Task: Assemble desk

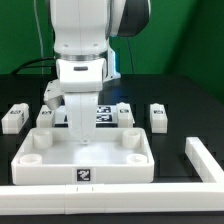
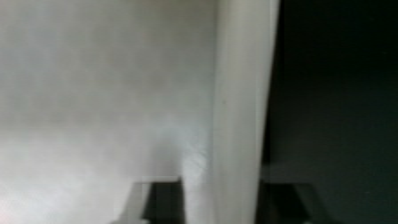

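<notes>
The top (image 1: 125, 172) lies at near centre and looks light, stiff, slick moulded plastic, best pinched across its thin upright rim (image 2: 244, 90), which the gripper (image 1: 80, 138) straddles at the far side, though I cannot tell whether it is clamped there or spread.

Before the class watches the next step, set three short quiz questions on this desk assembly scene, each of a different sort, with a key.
1. How many loose legs lie beyond the desk top?
2. True or false: a leg already stands upright in the desk top.
3. The gripper is down at: A the desk top's far rim; B the leg at the exterior view's far right; C the leg at its far left.
Key: 1 four; 2 false; 3 A.
</notes>
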